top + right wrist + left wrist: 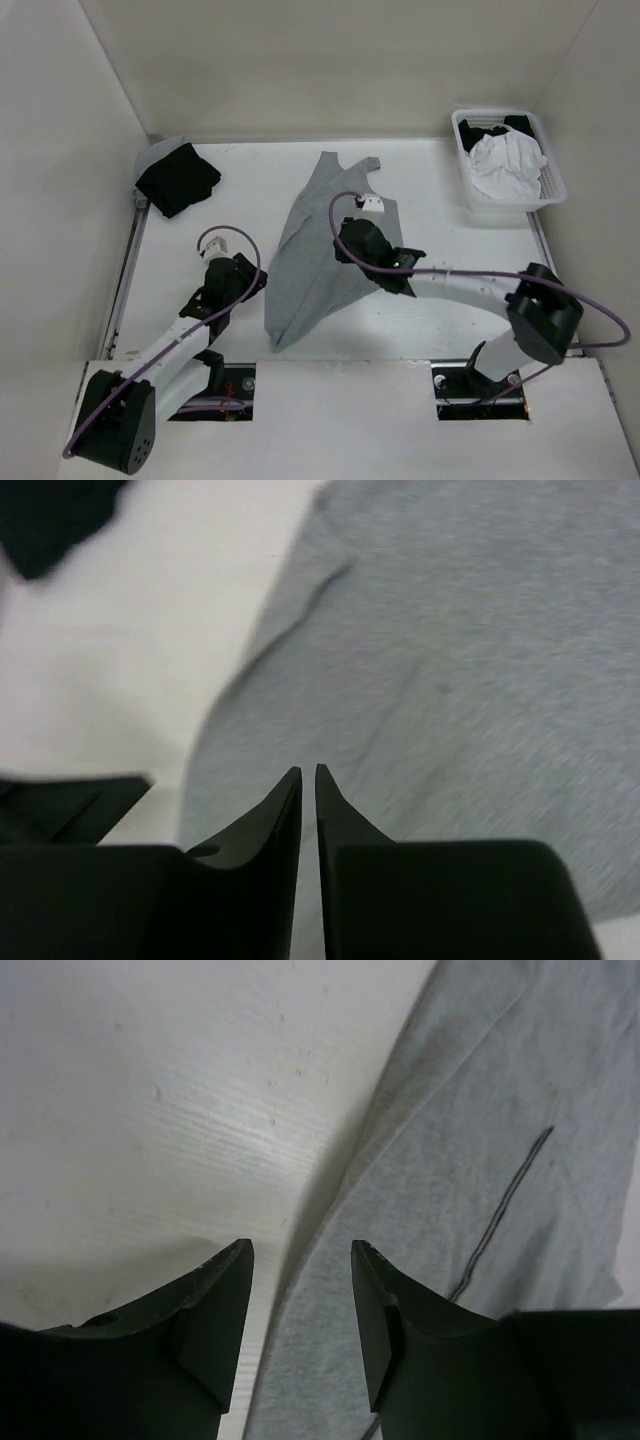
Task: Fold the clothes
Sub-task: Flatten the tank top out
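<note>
Top external view first. Shows a plain medium-grey sleeveless tank top (305, 265) of thin fabric about midway across a white table (480, 240), lying as a long, narrow, slanted shape with the straps toward the far wall and a pointed end toward the near edge. Shows, well apart at the far left corner, a crumpled black garment (178, 178) resting on a pale grey piece of cloth (160, 152). Shows, at the far right corner, a white slatted plastic basket (462, 170) holding a bunched white garment (505, 162) with something black (490, 128) behind it. Puts neither pile in contact with the grey top. Places the right arm (460, 288) reaching in from the right and covering the right-hand middle of the top, and the left arm (180, 340) just beside its left edge, near the lower end.

Left wrist view next. Finds the left gripper (300, 1250) partly open, with only bare table and the folded edge of the grey fabric below the gap. Cannot tell whether the fingers touch the cloth.

Right wrist view last. Finds the right gripper (308, 772) all but pressed together, only a thin slit left between the tips, over the grey fabric. Shows no cloth nipped in that slit. Catches a blurred patch of black at the upper left corner.
</note>
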